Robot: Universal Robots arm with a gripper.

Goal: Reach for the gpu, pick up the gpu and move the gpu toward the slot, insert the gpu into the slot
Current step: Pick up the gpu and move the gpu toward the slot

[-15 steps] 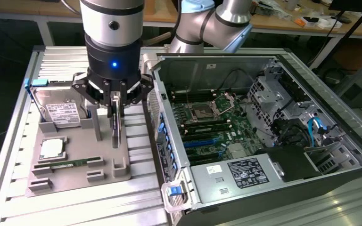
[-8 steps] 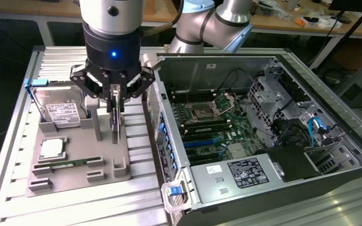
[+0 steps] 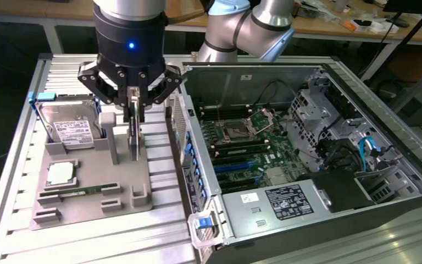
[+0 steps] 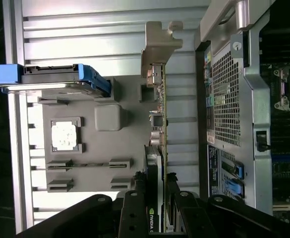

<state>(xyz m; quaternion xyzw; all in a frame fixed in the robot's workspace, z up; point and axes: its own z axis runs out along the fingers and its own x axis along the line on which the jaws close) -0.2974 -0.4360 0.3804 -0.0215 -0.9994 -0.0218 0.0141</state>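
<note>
Hand (image 3: 135,115) straddles upright gpu (image 4: 153,161)

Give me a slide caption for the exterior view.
Gripper holding the upright gpu above its grey fixture, beside the open computer case.

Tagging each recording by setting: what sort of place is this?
Probably a robotics lab bench set up for PC assembly: an open computer case on an aluminium-profile table, a grey fixture tray holding a hard drive, and cluttered workbenches behind.
</note>
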